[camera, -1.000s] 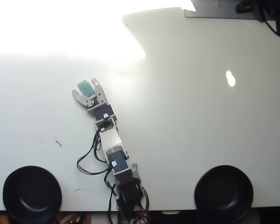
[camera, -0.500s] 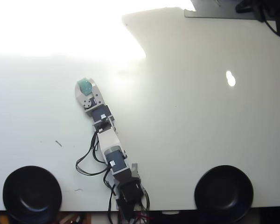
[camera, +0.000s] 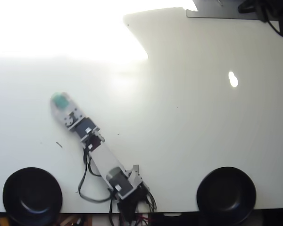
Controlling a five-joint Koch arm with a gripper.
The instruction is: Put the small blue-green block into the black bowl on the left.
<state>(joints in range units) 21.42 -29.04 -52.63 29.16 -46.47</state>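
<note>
Gripping the block (camera: 61, 100), the claw (camera: 59, 102) is showing its jaws drawn in tight around the teal piece, which is peeking out at the tip. Both are sitting over the left half of the surface (camera: 188, 122), about midway between its far and near edges; whether the block is touching the surface cannot be told from straight above. The arm (camera: 101, 157) is stretching diagonally from its base at the near edge up and to the left, with black cables (camera: 85, 186) looping beside it. The black bowl (camera: 32, 195) is resting at the near left corner, well apart from the block and nearer the camera's bottom edge. A second bowl (camera: 226, 194) is sitting near the near right corner. Strong glare is washing out the far left part of the surface.
</note>
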